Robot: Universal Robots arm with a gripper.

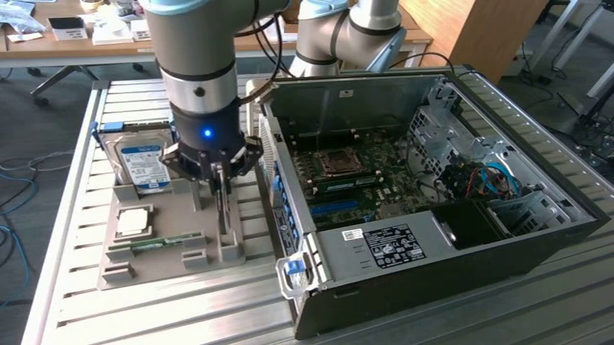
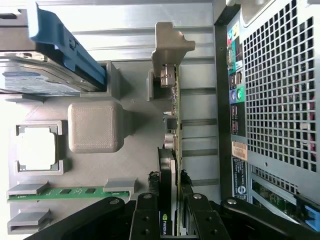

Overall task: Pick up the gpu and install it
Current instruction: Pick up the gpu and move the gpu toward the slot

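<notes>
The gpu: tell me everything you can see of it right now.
The gpu is a thin card held upright in the gripper just above the slotted posts of the grey tray, beside the computer case. Seen edge-on, it shows a green board edge, small components, a silvery metal bracket at one end and a black part with a green logo at the other. The gripper grips that end.

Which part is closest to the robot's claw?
The gpu, the thin dark card held on edge: the gripper is closed on it. The blue-labelled silver hard drive, square processor and green memory stick sit farther off.
</notes>
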